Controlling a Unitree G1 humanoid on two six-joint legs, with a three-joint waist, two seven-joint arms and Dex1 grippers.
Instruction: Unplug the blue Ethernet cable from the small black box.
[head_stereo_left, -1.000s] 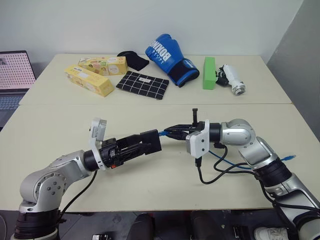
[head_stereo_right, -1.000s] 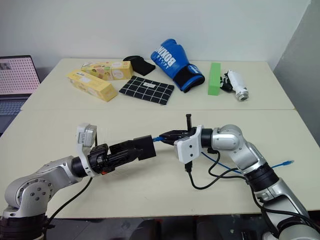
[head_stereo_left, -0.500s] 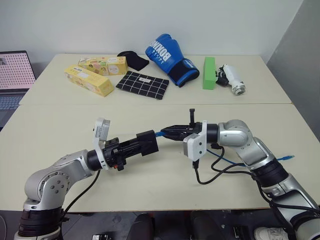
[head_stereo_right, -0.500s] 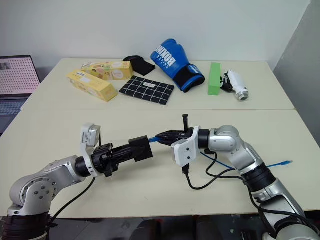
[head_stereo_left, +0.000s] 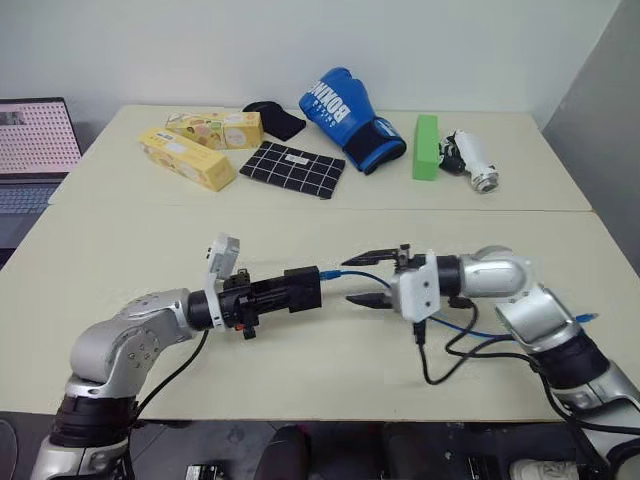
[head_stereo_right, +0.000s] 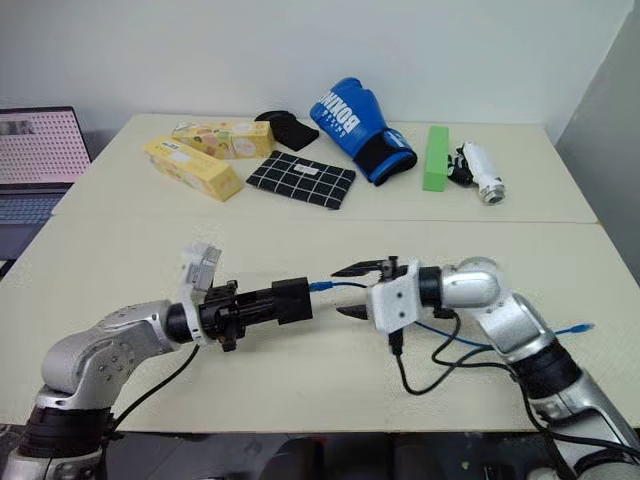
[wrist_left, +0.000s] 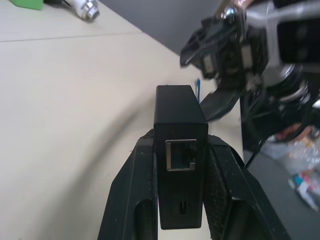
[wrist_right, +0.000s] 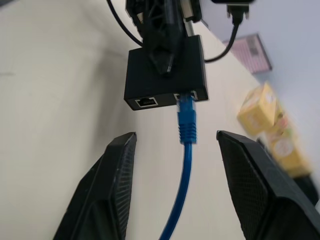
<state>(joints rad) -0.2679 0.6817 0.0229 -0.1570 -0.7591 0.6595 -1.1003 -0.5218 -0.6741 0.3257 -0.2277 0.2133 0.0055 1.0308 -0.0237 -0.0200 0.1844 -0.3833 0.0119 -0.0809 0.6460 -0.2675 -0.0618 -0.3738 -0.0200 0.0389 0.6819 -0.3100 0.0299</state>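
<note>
Blue Ethernet cable (head_stereo_left: 352, 272) in the head views runs roughly level from the small black box (head_stereo_left: 301, 289) toward the right gripper (head_stereo_left: 368, 277), its long axis in line with both grippers, then passes between that gripper's spread fingers and trails back under the right arm to a free plug (head_stereo_left: 587, 317) lying on the table (head_stereo_left: 120, 250) beyond the forearm. The left gripper (head_stereo_left: 292, 291) is pressed onto the box, holding it above the table with the cabled face turned toward the right gripper. Well beyond both grippers, at the far side of the table, lie two yellow cartons (head_stereo_left: 200, 145), a black-and-white grid cloth (head_stereo_left: 294, 169), a blue boxing glove (head_stereo_left: 348, 118), a green block (head_stereo_left: 425, 146) and a white cylindrical device (head_stereo_left: 474, 162); none stands between the grippers. In the left wrist view the box (wrist_left: 180, 150) sits upright between the two fingers (wrist_left: 131, 200), pinched on its sides, an empty port facing the camera, with the right gripper (wrist_left: 227, 75) just past its far end. In the right wrist view the cable plug (wrist_right: 186, 117) is seated in the box (wrist_right: 166, 75) straight ahead, the cord running back between the fingers (wrist_right: 107, 187), which stand apart on either side without touching it.
</note>
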